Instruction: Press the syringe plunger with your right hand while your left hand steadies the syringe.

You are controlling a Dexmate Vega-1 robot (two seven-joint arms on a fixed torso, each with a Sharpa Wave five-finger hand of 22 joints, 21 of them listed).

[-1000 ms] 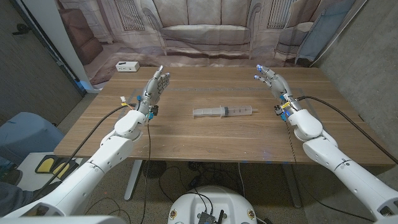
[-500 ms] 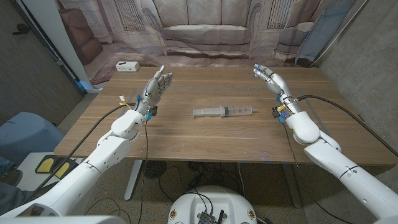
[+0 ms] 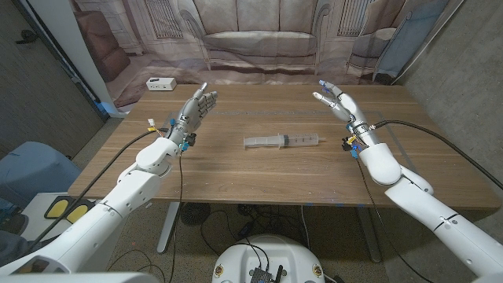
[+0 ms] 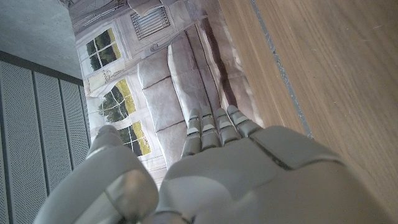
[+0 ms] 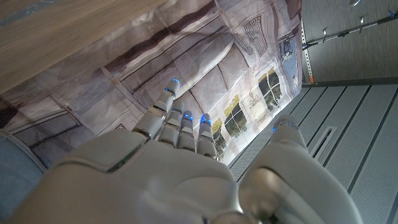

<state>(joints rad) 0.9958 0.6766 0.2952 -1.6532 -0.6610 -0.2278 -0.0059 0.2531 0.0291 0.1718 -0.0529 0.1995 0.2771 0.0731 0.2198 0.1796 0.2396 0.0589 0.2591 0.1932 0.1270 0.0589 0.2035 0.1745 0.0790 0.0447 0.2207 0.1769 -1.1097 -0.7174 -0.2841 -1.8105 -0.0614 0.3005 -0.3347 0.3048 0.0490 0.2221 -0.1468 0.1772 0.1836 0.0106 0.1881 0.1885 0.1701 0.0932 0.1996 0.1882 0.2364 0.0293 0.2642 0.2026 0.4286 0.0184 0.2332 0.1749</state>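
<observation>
A clear syringe (image 3: 281, 141) lies on its side in the middle of the wooden table (image 3: 259, 177), its plunger end toward the left. My left hand (image 3: 196, 108) is raised over the table's left part, well to the left of the syringe, fingers straight and apart, holding nothing. My right hand (image 3: 338, 102) is up on the right, back from the syringe's tip, fingers spread and empty. In the wrist views the left hand (image 4: 217, 168) and the right hand (image 5: 168, 162) show their palms with fingers stretched out.
A small white box (image 3: 160, 84) sits at the table's far left corner. A printed backdrop of a sofa (image 3: 259, 39) hangs behind the table. Cables run along both forearms.
My right hand has shifted slightly left and its fingers have closed a little. My left hand has edged a little toward the table's far side. The syringe has not moved.
</observation>
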